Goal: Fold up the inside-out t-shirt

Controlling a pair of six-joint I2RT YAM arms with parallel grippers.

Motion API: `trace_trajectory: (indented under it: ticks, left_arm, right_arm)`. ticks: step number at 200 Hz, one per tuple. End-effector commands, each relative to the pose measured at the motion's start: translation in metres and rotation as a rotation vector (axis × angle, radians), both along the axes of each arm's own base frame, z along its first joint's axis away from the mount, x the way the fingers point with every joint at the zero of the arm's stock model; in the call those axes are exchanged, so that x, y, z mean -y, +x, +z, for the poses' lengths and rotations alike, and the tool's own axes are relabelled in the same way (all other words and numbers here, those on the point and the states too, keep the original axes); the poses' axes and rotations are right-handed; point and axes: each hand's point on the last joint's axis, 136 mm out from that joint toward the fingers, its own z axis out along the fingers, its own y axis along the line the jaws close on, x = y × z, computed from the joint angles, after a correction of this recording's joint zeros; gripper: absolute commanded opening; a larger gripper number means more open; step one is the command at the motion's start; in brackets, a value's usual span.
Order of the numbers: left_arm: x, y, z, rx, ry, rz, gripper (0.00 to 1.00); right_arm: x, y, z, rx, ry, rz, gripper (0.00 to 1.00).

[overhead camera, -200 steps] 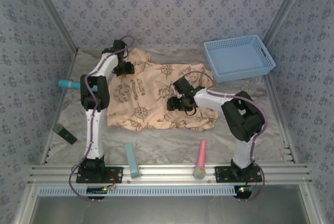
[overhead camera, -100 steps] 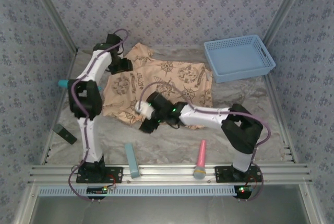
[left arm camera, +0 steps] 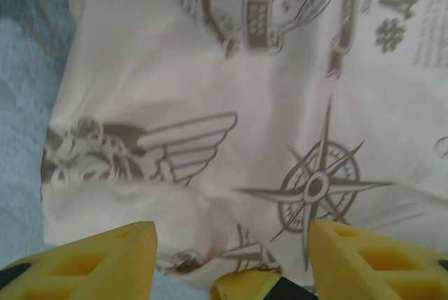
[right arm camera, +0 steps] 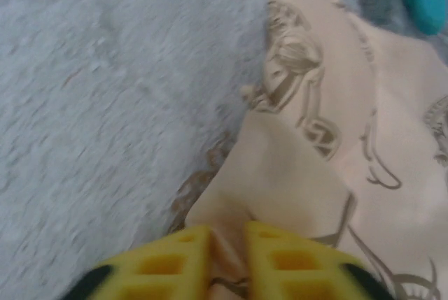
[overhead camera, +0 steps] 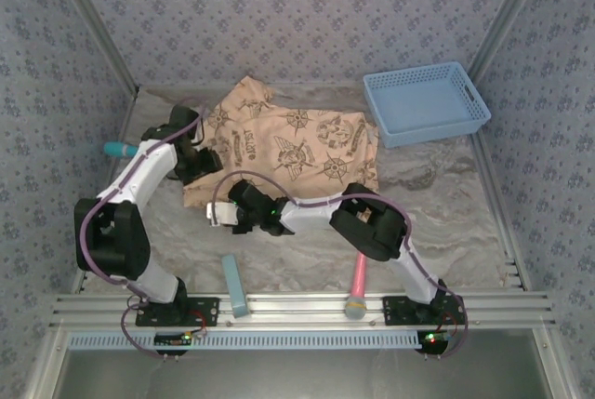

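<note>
Right tool (right arm camera: 227, 240), arm stretched low leftward, pinches the inside-out t-shirt (overhead camera: 297, 143) at its corner; left tool (left arm camera: 234, 258) gapes above cloth.

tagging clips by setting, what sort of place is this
Most likely a lab robot test cell, not a real room: the left arm and right arm are mounted on an aluminium rail, patterned wall panels box in the table, and a t-shirt lies spread as practice material.
</note>
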Motion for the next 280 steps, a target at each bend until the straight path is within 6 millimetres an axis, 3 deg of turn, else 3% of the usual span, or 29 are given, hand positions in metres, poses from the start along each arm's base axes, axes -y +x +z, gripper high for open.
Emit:
trace_trajectory:
  ticks: [1,44,68,83,96,109,128,158,203,216,240,261,280]
  left_arm:
    - [-0.007,-0.013,0.025,0.059,-0.006,0.029,0.59]
    - [-0.017,-0.035,0.050,0.121,-0.003,0.052,0.59]
    - [-0.022,-0.036,0.049,0.130,0.004,0.069,0.59]
    - [-0.020,-0.033,0.044,0.130,-0.008,0.067,0.59]
    - [-0.019,-0.032,0.034,0.117,-0.010,0.065,0.59]
    - [-0.019,-0.030,0.022,0.084,-0.004,0.061,0.58]
    - [-0.019,-0.032,0.004,0.022,0.004,0.055,0.58]
    - [-0.016,-0.050,-0.013,-0.070,-0.017,0.058,0.58]
    - [-0.001,-0.123,-0.031,-0.226,-0.116,0.139,0.53]
    - [0.001,-0.146,-0.041,-0.261,-0.123,0.181,0.54]
    - [-0.010,-0.161,-0.043,-0.245,-0.090,0.261,0.56]
    - [-0.027,-0.159,-0.029,-0.178,-0.049,0.337,0.58]
    - [-0.019,-0.148,-0.015,-0.105,-0.111,0.319,0.59]
  right_arm:
    - [-0.005,-0.002,0.022,-0.013,0.039,0.002,0.01]
    - [0.003,-0.051,0.103,-0.355,0.229,0.074,0.00]
    - [0.005,-0.023,0.130,-0.468,0.349,-0.033,0.00]
    - [0.012,0.020,0.120,-0.532,0.382,-0.189,0.00]
    - [0.019,0.044,0.093,-0.595,0.295,-0.281,0.33]
    - [0.027,0.049,0.062,-0.585,0.220,-0.320,0.39]
    - [0.040,0.040,0.051,-0.547,0.203,-0.305,0.44]
    - [0.054,0.007,0.073,-0.381,0.187,-0.136,0.49]
    - [0.067,-0.024,0.076,-0.344,0.126,-0.044,0.61]
    - [0.075,-0.036,0.064,-0.323,0.128,-0.030,0.63]
    - [0.059,-0.043,0.061,-0.241,0.129,0.024,0.64]
    - [0.037,-0.047,0.070,-0.181,0.155,0.090,0.63]
    - [0.025,-0.061,0.064,-0.129,0.134,0.181,0.64]
